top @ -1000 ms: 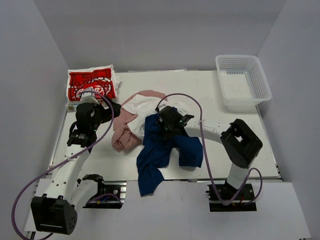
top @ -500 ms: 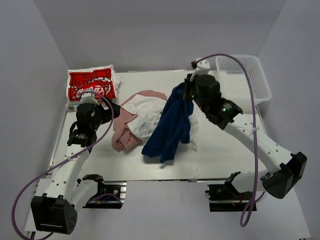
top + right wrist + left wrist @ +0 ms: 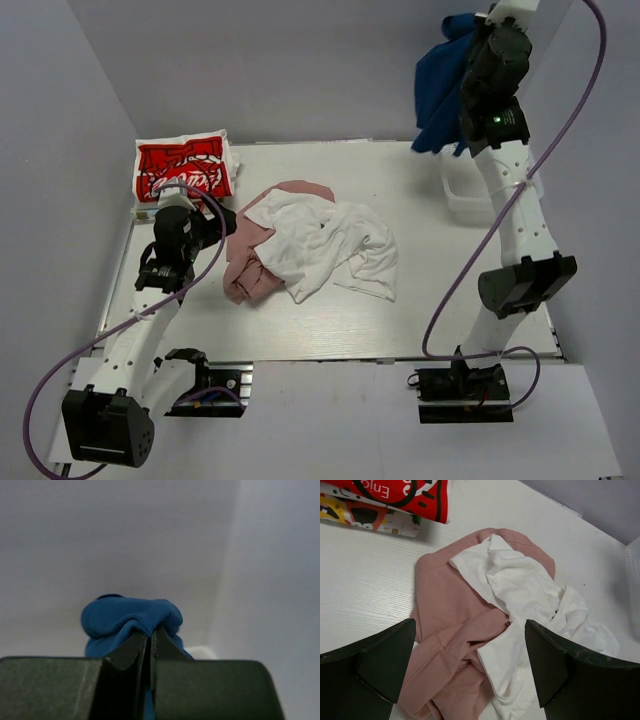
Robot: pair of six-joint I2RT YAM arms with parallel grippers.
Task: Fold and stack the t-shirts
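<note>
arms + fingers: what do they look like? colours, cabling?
Left arm and right arm match: white links, black joint housings. A purple cable loops loosely along each. Fingers are matte black and broad, tapering to an edge.

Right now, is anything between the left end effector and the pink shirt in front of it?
Partly. The white t-shirt lies over one side of the pink t-shirt. The rest is bare in front of the open left end effector.
</note>
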